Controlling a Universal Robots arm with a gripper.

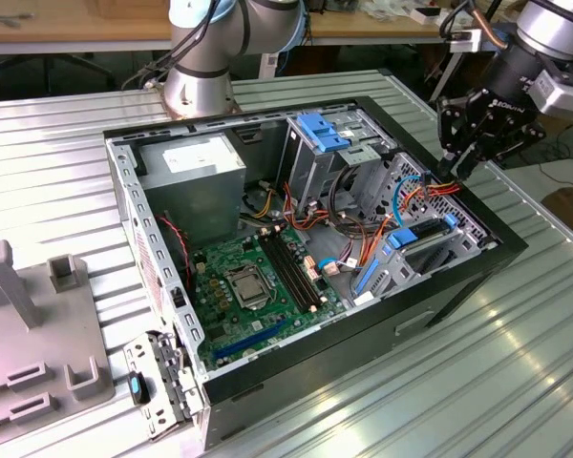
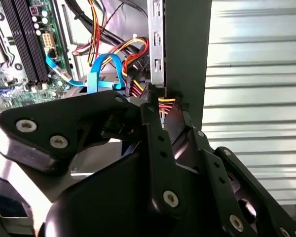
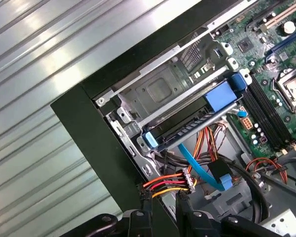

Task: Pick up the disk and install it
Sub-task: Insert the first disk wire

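The disk (image 3: 187, 129), a flat grey drive in a bright blue carrier, sits in the metal drive bay (image 3: 158, 91) at a corner of an open computer case (image 1: 411, 315). In the exterior view the disk (image 1: 425, 232) lies low on the exterior view's right side of the case. The carrier's blue handle (image 3: 222, 96) faces the motherboard (image 3: 281, 74).

Just beside the bay, the claw (image 3: 163, 200) is part open at a power cable (image 3: 165, 185), a bundle of red, orange, yellow and black wires that ends in a black plug near the disk's back edge. In the second wrist view the claw's fingers are still apart at the same wires (image 2: 166, 102) right against the case's metal wall. The exterior view shows the claw (image 1: 456, 170) tilted down over the case's far right rim, with the cable (image 1: 439, 188) running from near its tips into the case.

A flat blue data cable (image 3: 197, 165) curves through the space between the disk and the claw's tips.

Further in, the green motherboard (image 1: 253, 277) covers the case floor, and a grey box with a white label (image 1: 196, 176) fills the far corner on the exterior view's left. The case rests on a ribbed metal table (image 1: 458, 382), with the arm's base (image 1: 201, 76) behind it and a grey plastic fixture (image 1: 29, 324) well apart on the exterior view's left.
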